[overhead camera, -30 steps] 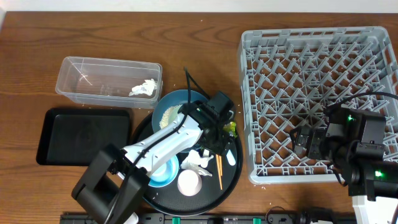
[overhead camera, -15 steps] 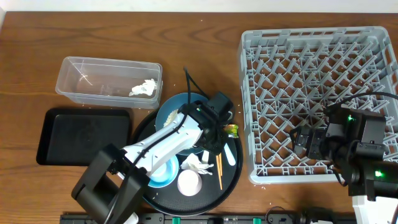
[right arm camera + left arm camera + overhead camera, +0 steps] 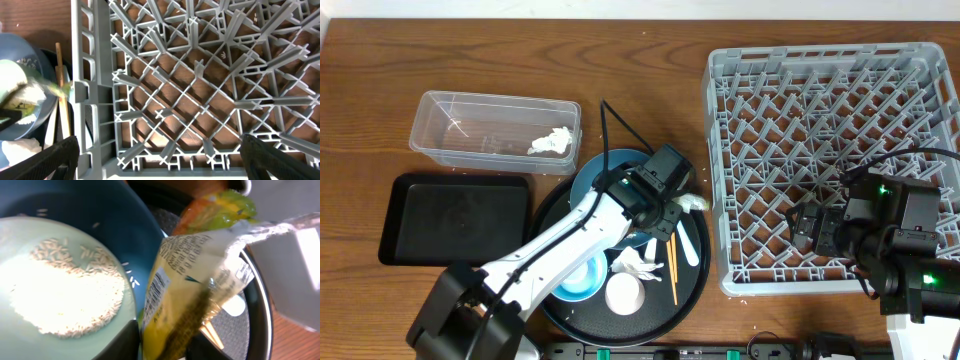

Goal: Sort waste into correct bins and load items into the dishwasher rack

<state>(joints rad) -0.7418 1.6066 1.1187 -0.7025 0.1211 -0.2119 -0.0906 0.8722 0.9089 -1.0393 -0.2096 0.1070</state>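
My left gripper (image 3: pixel 672 207) is shut on a yellow-green printed snack wrapper (image 3: pixel 693 203), held just above the right side of the round black tray (image 3: pixel 692 285). In the left wrist view the wrapper (image 3: pixel 200 275) hangs from the left gripper (image 3: pixel 165 347), with the pale-green bowl (image 3: pixel 65 295) of rice and the dark-blue dish (image 3: pixel 125 225) beneath. A crumpled napkin (image 3: pixel 638 262), chopsticks (image 3: pixel 672 265), a spoon (image 3: pixel 690 245), a white cup (image 3: pixel 625 293) and a light-blue bowl (image 3: pixel 582 277) lie on that tray. My right gripper (image 3: pixel 807 228) hangs open over the dishwasher rack (image 3: pixel 830 150), nothing between its fingers (image 3: pixel 45 160).
The clear tub (image 3: pixel 470 130) at the back left holds one crumpled napkin (image 3: pixel 552 143). The flat black rectangular tray (image 3: pixel 455 218) lies in front of it. The rack's left wall (image 3: pixel 85 90) stands close to the round tray.
The left gripper has closed on the snack wrapper and raised it off the round tray, and the arm has swung slightly. The right arm has not moved.
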